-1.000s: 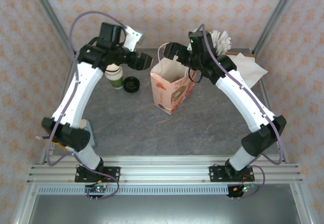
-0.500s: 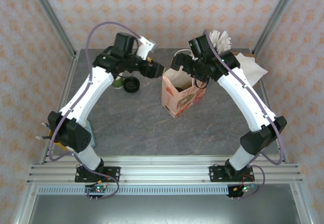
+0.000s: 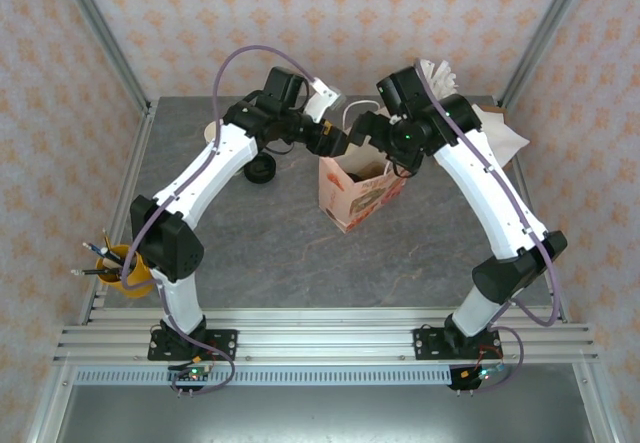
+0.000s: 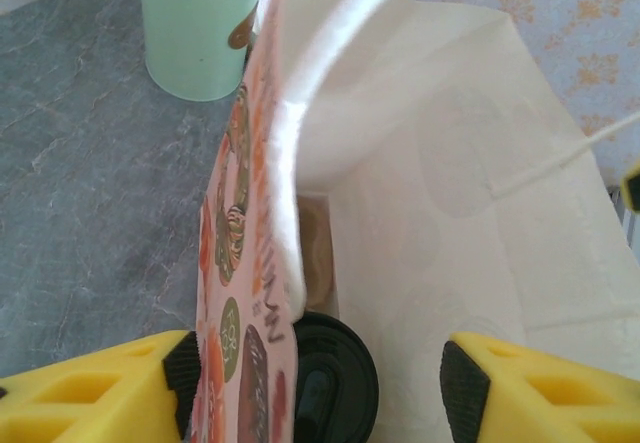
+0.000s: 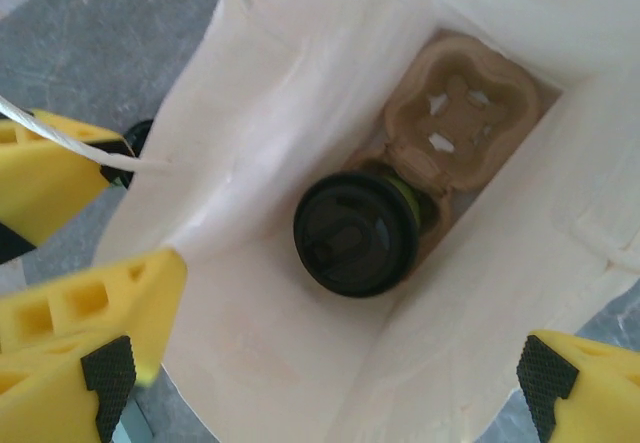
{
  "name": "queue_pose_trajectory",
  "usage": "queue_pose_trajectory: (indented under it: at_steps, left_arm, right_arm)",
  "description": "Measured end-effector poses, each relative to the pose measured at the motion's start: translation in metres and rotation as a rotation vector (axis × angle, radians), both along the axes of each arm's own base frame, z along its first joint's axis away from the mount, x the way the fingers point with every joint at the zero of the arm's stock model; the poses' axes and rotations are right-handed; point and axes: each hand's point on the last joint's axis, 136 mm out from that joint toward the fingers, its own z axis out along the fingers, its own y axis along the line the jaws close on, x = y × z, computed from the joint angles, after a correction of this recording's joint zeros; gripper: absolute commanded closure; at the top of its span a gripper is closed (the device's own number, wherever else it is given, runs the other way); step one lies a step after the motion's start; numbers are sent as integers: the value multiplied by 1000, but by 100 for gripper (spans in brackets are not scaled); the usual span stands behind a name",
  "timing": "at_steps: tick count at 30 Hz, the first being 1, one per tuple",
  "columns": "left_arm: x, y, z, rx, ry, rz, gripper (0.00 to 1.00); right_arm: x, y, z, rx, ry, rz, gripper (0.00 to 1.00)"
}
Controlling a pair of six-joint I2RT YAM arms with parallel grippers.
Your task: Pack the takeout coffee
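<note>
Left gripper: partly open, gripping nothing. The printed side wall of the paper bag rises between its yellow fingers. One pad sits just beside the wall's outer face, and whether it touches cannot be told.
Left arm: rises from its base at the near left, bends at the elbow and reaches right across the table, with the wrist tipped down over the bag's left rim.
Right gripper: spread wide and empty, facing down at a slant into the bag's mouth with a finger to either side.
Right arm: climbs from the near right base and arches back and left, its wrist above the bag's far rim and close to the left wrist.
Takeout coffee: upright in the bag, black lid up, a sliver of green side showing. It sits in a brown moulded cup tray lying at the bottom.
Coffee and grippers: the cup is below both grippers and on the inner side of the wall. Its lid shows between the left fingers, and neither gripper touches it.
Paper bag: upright at mid-table, mouth open, with a white cord handle at its rim.
Around: a loose black lid lies left of the bag, a mint-green holder stands beyond it, and a yellow cup of pens sits near the left base.
</note>
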Motion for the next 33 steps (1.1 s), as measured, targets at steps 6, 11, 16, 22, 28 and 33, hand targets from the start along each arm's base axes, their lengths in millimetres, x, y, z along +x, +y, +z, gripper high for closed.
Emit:
queue_pose_trajectory:
  at_steps: [6,11,16,22,28,33]
  left_arm:
    - [8,-4,-2,19,-8,6,84]
    - [10,-2,2,27,-14,27,100]
    - [13,0,7,32,-30,48,100]
    - [23,10,5,72,-42,120,100]
    - [32,21,2,99,-29,209,100]
    - [40,36,-3,132,-18,286,100]
  right_arm:
    - [-20,-2,-3,7,78,21,1]
    - [-29,2,-4,34,118,42,1]
    - [-37,10,-6,75,160,64,1]
    - [-54,14,-40,92,286,72,1]
    - [-59,31,-48,186,304,128,1]
    - [-65,36,-24,251,209,200,1]
